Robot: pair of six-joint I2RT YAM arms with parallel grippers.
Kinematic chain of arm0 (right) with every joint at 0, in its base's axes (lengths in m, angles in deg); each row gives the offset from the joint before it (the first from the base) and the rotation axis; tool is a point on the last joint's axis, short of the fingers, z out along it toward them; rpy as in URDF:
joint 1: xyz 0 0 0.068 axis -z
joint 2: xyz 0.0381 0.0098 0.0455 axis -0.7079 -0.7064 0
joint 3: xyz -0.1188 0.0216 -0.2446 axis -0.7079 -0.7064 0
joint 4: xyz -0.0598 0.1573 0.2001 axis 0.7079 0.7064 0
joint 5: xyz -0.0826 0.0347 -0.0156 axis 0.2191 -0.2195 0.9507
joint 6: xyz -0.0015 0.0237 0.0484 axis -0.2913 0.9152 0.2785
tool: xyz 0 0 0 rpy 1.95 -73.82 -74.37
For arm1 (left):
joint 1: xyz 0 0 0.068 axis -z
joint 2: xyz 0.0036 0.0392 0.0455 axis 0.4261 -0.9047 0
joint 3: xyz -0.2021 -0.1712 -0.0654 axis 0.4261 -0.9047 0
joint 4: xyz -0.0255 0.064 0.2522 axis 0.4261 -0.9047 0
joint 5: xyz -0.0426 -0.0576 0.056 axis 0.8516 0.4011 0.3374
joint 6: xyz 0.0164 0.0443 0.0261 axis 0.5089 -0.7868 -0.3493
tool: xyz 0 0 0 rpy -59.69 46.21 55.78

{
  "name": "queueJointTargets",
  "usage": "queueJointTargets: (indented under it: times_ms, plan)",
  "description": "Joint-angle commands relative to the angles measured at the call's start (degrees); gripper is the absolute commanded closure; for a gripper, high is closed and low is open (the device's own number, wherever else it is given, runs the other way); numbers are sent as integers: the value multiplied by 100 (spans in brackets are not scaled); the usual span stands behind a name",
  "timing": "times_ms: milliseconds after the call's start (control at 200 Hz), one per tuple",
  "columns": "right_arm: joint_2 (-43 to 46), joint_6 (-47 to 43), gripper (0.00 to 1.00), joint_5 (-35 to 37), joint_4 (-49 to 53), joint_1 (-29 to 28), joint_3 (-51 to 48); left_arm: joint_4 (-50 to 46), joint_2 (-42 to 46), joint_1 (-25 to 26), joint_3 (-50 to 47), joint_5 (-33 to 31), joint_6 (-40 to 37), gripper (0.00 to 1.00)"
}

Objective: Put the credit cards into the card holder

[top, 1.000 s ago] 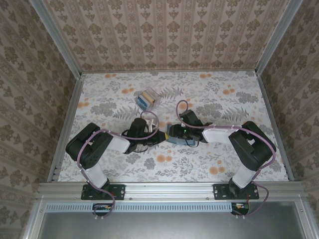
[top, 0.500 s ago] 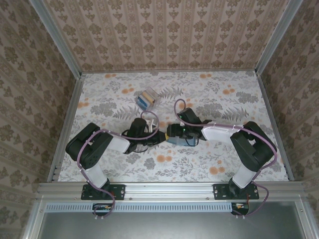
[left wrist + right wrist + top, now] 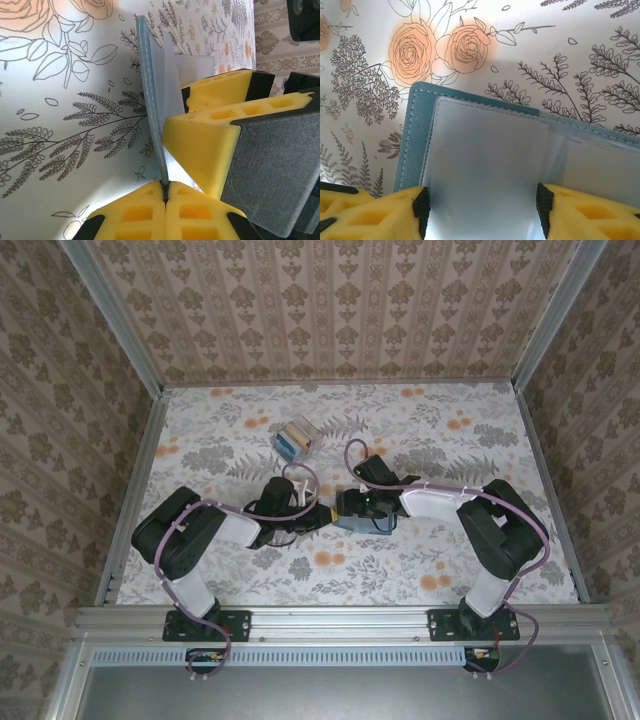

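I judge this to be past the opening step. No card is in hand, and the credit cards [image 3: 293, 442] stand in a small clear box [image 3: 304, 430] on the far side of the table [image 3: 450, 560], well apart from both pincers.

My left pincer [image 3: 165, 192] is shut tight on the edge of the card holder [image 3: 149, 100], pinching its teal cover so that it is held roughly flat. The holder lies mid-table between my two arms.

My right pincer [image 3: 480, 215] is about half open. Its fingers [image 3: 370, 212] straddle a clear inner leaf [image 3: 485, 150], and I cannot tell whether they press on it.

Next I would need a pocket mouth held open and steady. Then one pincer must let go and fetch a card from the box.

The holder is slim, with pale stitching along the cover. Its frosted leaves look thin and floppy, likely to buckle or slip.
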Motion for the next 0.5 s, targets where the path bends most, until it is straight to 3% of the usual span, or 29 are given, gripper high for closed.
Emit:
queueJointTargets:
  times_ms: [0,300,330,405,495]
  plan:
    - [-124,48,41,139,326,-24,0,145,78,-26,-12,19,-87,100]
    - [40,124,59,21,-117,7,-247,176,7,-55,-111,-77,-20,100]
    - [51,123,60,-37,-218,11,-288,176,8,-55,-121,-108,-22,93]
    - [105,131,62,-141,-500,20,-411,117,-26,-55,-117,-137,-32,61]
    - [180,167,63,-270,-792,41,-563,92,-45,-66,-79,-95,-9,54]
